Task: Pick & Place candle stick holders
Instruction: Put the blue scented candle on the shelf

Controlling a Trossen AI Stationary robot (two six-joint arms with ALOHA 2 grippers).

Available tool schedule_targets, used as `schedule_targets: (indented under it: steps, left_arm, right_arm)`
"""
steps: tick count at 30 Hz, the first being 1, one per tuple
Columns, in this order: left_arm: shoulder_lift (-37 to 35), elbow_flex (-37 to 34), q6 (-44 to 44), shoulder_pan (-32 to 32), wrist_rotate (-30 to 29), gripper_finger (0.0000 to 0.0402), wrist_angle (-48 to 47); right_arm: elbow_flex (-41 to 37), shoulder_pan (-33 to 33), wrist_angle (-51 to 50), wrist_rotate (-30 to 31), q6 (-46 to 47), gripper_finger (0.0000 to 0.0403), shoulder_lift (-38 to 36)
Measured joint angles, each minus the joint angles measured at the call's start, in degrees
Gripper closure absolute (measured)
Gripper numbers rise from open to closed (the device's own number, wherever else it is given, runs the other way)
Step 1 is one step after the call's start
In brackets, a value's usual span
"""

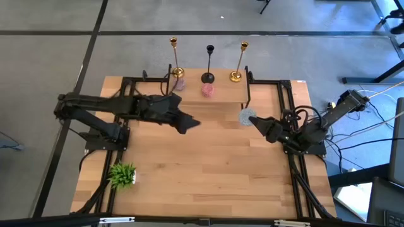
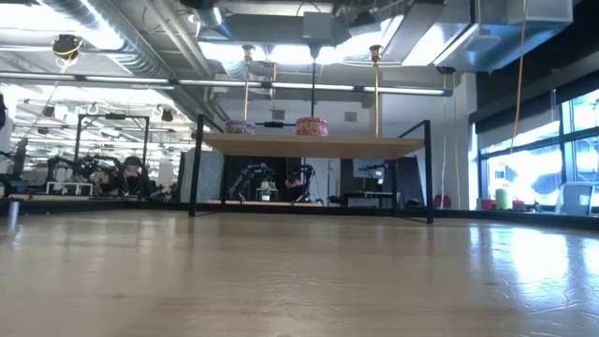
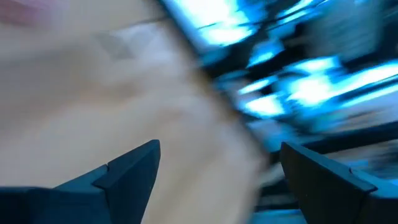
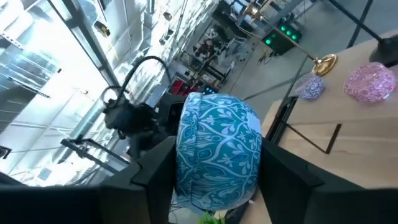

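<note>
No writing is legible anywhere. Three slim candlesticks stand on a raised shelf (image 1: pixel 208 99) at the bench's (image 1: pixel 202 176) far edge: gold (image 1: pixel 175 58), black (image 1: pixel 209 63) between, gold (image 1: pixel 240 61). The left gripper (image 1: pixel 189 123), fingers spread wide and empty, hovers near the shelf. The right gripper (image 1: pixel 257 122) clamps a teal patterned round tin, its pattern seen only by the right wrist.

Left wrist view is motion-blurred throughout: only the two dark fingers (image 3: pixel 134 168) read, spread apart; everything past them is smear, no object identifiable. Right wrist view: blue patterned object (image 4: pixel 217 152) between the fingers blocks most of what's behind it, bottom edge just inside the frame. Low view: candlestick bases hidden behind the raised shelf (image 2: pixel 314 143) edge; gold tops show against the ceiling lights. Neither gripper in low view.
</note>
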Motion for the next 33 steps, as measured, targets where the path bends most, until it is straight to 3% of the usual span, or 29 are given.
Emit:
schedule_targets:
  steps: [5,7,10,15,17,21,26,33]
  left_arm:
    - [0.99,-18.48,-12.55,0.65,5.51,0.0073,49.24]
    - [3.38,-23.93,-17.87,1.15,3.36,0.0073,65.41]
    - [7.92,-27.42,-22.49,1.16,-4.00,0.0073,78.52]
    - [13.92,-24.34,-26.83,-1.39,-15.99,0.0073,80.90]
    - [16.17,-21.14,-28.42,-1.84,-16.82,0.0073,81.10]
    - [20.24,-15.24,-30.33,-0.28,-12.34,0.0073,81.12]
    - [24.12,-11.22,-31.04,2.70,-1.36,0.0073,80.03]
    - [24.74,-11.10,-31.45,3.96,0.22,0.0075,78.80]
  right_arm:
    - [0.00,-0.03,0.02,-1.95,1.46,0.0208,0.21]
    - [0.00,-0.02,-0.09,-0.84,2.31,0.0208,0.28]
    - [0.00,-0.02,0.14,2.95,4.00,0.0208,0.28]
    - [0.00,-0.63,0.31,9.96,7.83,0.0208,1.38]
    - [0.00,-1.49,0.44,11.68,9.90,0.0208,2.27]
    - [0.00,-4.38,0.73,12.20,15.47,0.0208,4.87]
    - [0.00,-7.30,2.37,12.01,19.46,0.0208,9.09]
    - [0.00,-8.40,9.63,12.92,19.26,0.0208,13.46]
